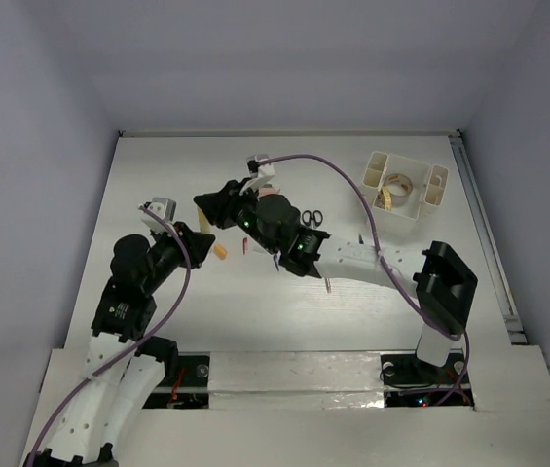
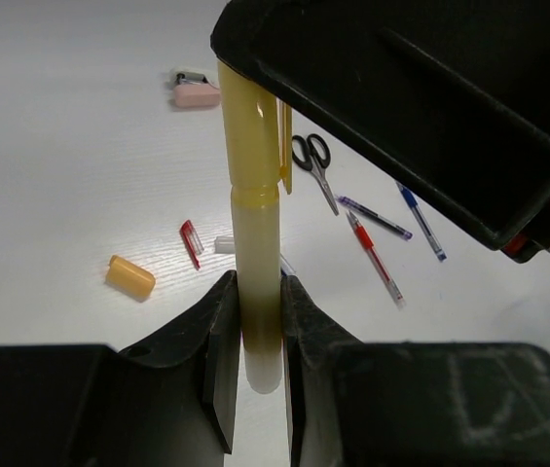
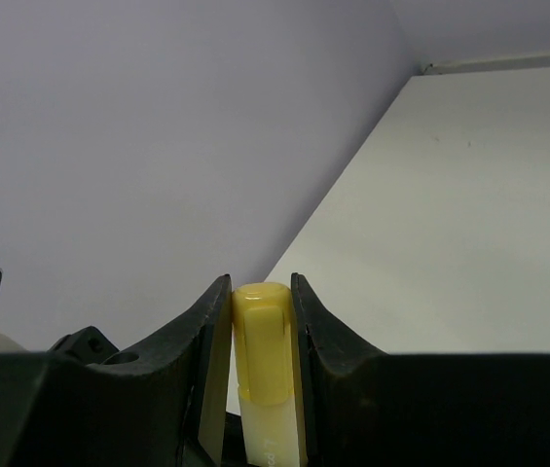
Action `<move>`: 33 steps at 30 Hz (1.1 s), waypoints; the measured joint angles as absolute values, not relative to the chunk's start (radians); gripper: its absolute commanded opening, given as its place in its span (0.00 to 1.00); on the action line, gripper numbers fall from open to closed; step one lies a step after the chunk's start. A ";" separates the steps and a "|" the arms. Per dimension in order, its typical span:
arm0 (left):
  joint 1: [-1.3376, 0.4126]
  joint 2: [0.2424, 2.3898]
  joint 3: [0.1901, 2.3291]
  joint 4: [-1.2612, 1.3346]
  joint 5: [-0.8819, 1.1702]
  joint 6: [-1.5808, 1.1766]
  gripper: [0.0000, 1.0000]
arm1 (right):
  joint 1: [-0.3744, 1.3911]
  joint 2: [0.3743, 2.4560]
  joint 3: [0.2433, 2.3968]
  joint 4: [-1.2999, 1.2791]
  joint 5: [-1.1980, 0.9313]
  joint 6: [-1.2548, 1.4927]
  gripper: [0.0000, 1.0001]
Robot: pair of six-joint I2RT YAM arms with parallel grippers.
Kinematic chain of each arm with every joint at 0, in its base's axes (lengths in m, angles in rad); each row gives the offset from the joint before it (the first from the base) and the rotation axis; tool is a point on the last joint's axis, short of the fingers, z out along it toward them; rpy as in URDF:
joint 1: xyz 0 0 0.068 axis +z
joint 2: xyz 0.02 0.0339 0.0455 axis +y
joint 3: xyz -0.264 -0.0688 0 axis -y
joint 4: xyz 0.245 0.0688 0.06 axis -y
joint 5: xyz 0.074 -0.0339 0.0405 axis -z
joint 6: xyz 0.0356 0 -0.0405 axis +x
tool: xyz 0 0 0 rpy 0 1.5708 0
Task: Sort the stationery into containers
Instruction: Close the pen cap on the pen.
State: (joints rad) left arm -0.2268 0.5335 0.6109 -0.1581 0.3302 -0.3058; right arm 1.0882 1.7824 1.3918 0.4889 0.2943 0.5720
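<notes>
In the top view, the left arm comes up from the lower left of the frame. The left gripper [image 2: 255, 321] is squeezed tight on the bottom end of a yellow marker [image 2: 255, 224]. The marker stands up off the table [image 1: 158, 175], near the middle of the frame. The right gripper [image 3: 262, 321] is closed on the marker's yellow cap at the top end. So both grippers hold the one marker.

In the left wrist view, more things lie flat on the table behind the marker. An orange block [image 2: 129, 276] is at the middle left. A small red piece [image 2: 191, 241] is just to its right. A pink eraser [image 2: 197, 92] is at the upper left. To the right of the marker are the scissors [image 2: 313, 161]. Then come a red pen [image 2: 374, 258] and two blue pens [image 2: 421, 222], close together.

In the top view, the organizer [image 1: 411, 209] sits at the upper right, well apart from the grippers. Tape rolls [image 1: 397, 182] are inside its compartments.
</notes>
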 measured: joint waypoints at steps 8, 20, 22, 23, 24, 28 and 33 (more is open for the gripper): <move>-0.227 0.496 0.611 -0.194 0.330 -0.305 0.00 | 1.100 1.750 1.330 0.519 0.283 0.643 0.01; -0.220 0.496 0.611 -0.204 0.342 -0.297 0.00 | 1.106 1.749 1.325 0.517 0.285 0.642 0.00; -0.221 0.495 0.611 -0.213 0.340 -0.294 0.00 | 1.106 1.747 1.314 0.521 0.278 0.646 0.00; -0.221 0.495 0.611 -0.222 0.342 -0.293 0.00 | 1.106 1.742 1.301 0.528 0.273 0.650 0.00; -0.222 0.496 0.611 -0.230 0.347 -0.292 0.00 | 1.106 1.737 1.287 0.533 0.268 0.655 0.00; -0.228 0.518 0.617 -0.262 0.376 -0.286 0.00 | 1.098 1.708 1.206 0.582 0.248 0.685 0.00; -0.236 0.572 0.645 -0.297 0.418 -0.279 0.00 | 1.085 1.681 1.103 0.671 0.236 0.727 0.00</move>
State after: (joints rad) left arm -0.2363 0.5720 0.6453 -0.2966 0.4175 -0.2787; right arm 1.0855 1.6806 1.1030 0.6708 0.2363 0.7265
